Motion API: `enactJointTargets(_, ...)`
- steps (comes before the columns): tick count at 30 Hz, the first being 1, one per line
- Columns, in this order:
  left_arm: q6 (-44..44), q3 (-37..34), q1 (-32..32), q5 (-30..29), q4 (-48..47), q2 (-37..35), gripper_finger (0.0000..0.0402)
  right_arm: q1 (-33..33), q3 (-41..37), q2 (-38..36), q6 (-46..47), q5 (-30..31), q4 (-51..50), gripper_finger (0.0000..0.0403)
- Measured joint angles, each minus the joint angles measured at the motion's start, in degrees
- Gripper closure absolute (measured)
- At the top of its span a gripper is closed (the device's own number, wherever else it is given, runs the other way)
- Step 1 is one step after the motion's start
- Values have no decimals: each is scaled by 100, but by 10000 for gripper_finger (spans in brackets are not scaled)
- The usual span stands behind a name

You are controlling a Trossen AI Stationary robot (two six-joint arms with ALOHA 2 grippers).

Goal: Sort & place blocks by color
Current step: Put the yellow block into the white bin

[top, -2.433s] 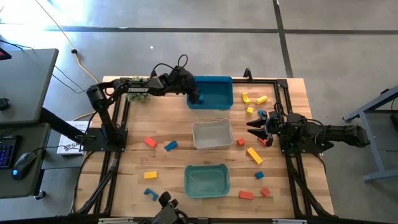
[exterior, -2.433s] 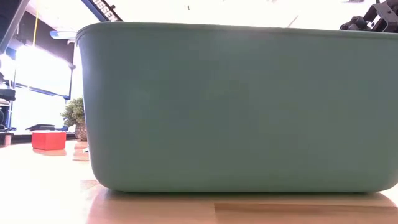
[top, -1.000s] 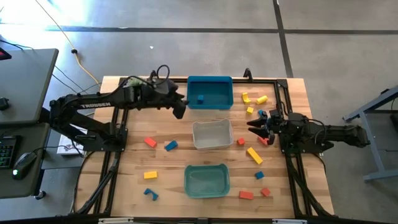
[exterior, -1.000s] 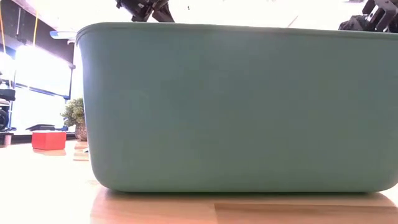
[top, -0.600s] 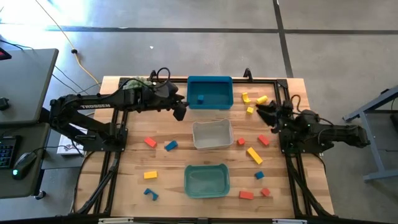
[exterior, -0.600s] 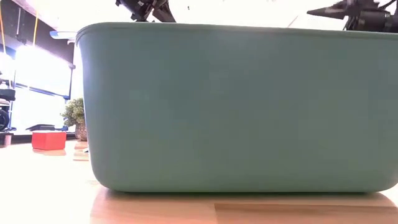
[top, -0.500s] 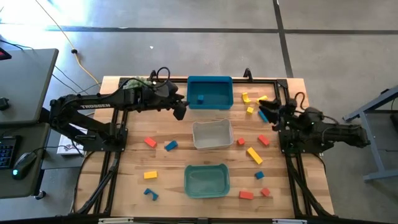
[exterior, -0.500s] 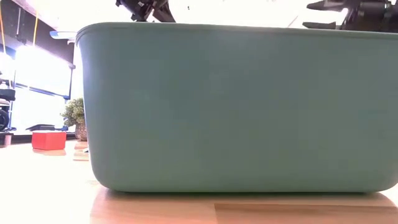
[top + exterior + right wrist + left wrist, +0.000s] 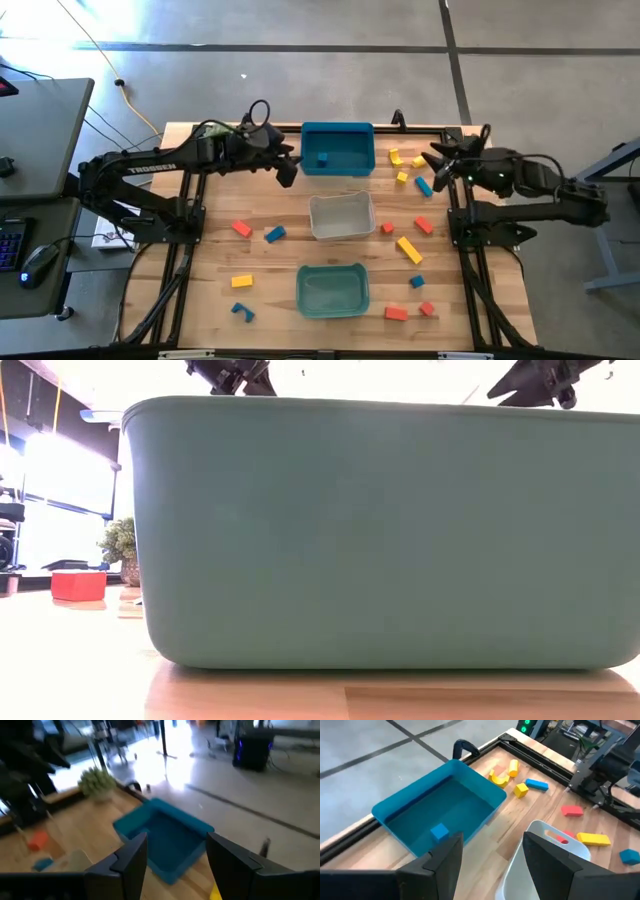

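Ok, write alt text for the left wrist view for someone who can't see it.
A blue bin on a wooden table holds one blue block, seen past the left gripper with its dark fingers apart and empty. A white bin sits beside it; yellow, blue and red blocks lie scattered beyond.

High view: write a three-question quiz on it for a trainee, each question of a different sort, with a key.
1. True or false: the blue bin holds one blue block.
2. The white bin lies between which two bins? A) blue bin and teal bin B) two teal bins C) two blue bins
3. Fill in: the left claw, open and empty, hangs beside the blue bin's ____ side in the picture.

Key: 1 true; 2 A; 3 left.
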Motion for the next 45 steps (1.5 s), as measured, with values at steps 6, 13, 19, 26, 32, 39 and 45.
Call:
enactJointTargets(6, 397, 0, 99, -1, 0, 0, 206, -123, 565, 981, 47, -30, -683, 214)
enactJointTargets(13, 732, 0, 241, -1, 1, 0, 206, -806, 861, 2001, 742, -778, -1795, 214)
enactJointTargets(19, 951, 0, 331, 6, 1, 0, 206, -1301, 878, 2686, 362, -1460, -1998, 214)
enactJointTargets(26, 956, 0, 366, 177, 1, 0, 206, -1892, 878, 3355, -246, -2433, -2004, 214)
enactJointTargets(32, 956, 0, 366, 179, 1, 0, 206, -2392, 878, 3884, -713, -2909, -2005, 193)
enactJointTargets(39, 953, 0, 366, 181, 1, 0, 206, -2751, 878, 4537, -1572, -2861, -1895, 171)
enactJointTargets(45, 943, 0, 363, 188, 1, 0, 206, -2924, 878, 5199, -2247, -2808, -1830, 171)
